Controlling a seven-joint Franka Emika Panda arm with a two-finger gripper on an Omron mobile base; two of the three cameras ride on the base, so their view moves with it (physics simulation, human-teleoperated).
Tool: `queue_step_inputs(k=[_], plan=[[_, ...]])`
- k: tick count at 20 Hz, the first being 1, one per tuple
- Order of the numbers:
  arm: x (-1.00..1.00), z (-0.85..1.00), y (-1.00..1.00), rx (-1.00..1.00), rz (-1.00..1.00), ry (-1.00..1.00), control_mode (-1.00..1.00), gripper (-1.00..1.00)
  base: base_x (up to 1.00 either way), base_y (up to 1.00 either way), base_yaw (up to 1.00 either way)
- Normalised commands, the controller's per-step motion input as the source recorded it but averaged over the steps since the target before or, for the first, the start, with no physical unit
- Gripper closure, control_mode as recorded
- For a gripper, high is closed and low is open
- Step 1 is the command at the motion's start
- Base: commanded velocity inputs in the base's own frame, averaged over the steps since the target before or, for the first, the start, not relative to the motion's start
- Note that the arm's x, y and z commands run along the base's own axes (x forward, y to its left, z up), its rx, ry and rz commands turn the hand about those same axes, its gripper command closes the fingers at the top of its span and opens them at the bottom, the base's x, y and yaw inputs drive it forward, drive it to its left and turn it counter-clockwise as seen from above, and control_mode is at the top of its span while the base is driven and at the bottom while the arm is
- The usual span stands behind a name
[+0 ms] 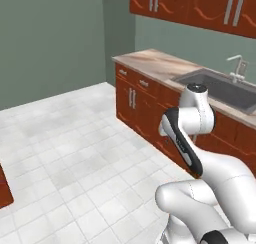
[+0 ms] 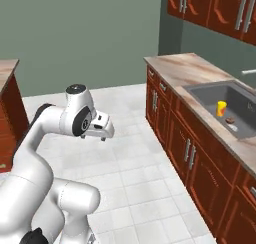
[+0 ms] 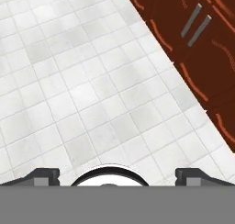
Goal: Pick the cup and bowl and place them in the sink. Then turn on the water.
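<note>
The yellow cup point(image 2: 221, 108) stands upright inside the dark grey sink point(image 2: 210, 95), next to a small brown spot on the basin floor. The sink point(image 1: 216, 86) with its silver faucet point(image 1: 236, 68) is set in the beige marbled counter. The bowl is out of view, and I see no water at the faucet. My gripper point(image 3: 117, 176) is open with nothing between its fingertips point(image 3: 45, 175), and it points down at white floor tiles. The hand point(image 2: 103, 128) hangs over the floor, well left of the counter and far from the sink.
Red-brown base cabinets point(image 2: 180, 138) with silver handles run under the counter point(image 1: 150, 62), and their doors point(image 3: 193, 39) show at the hand view's upper right. Wall cabinets point(image 1: 200, 5) hang above. Another wooden unit point(image 2: 10, 113) stands at the left. White tiled floor point(image 1: 65, 138) lies open between them.
</note>
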Motion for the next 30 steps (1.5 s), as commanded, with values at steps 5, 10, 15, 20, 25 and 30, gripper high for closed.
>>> queue_step_inputs(k=[5, 10, 15, 20, 25, 30], plan=[[0.00, 0.00, 0.00, 0.00, 0.00, 0.00, 1.00, -1.00, -0.38, 0.69, 0.43], [0.00, 0.00, 0.00, 0.00, 0.00, 0.00, 1.00, -1.00, 0.01, 1.00, 0.15], [0.00, 0.00, 0.00, 0.00, 0.00, 0.00, 1.00, -1.00, 0.24, 1.00, 0.04], [0.00, 0.00, 0.00, 0.00, 0.00, 0.00, 1.00, -1.00, 0.35, 1.00, 0.05], [0.00, 0.00, 0.00, 0.00, 0.00, 0.00, 1.00, -1.00, 0.56, 0.99, 0.14], [0.00, 0.00, 0.00, 0.00, 0.00, 0.00, 1.00, -1.00, 0.63, 0.77, 0.15]])
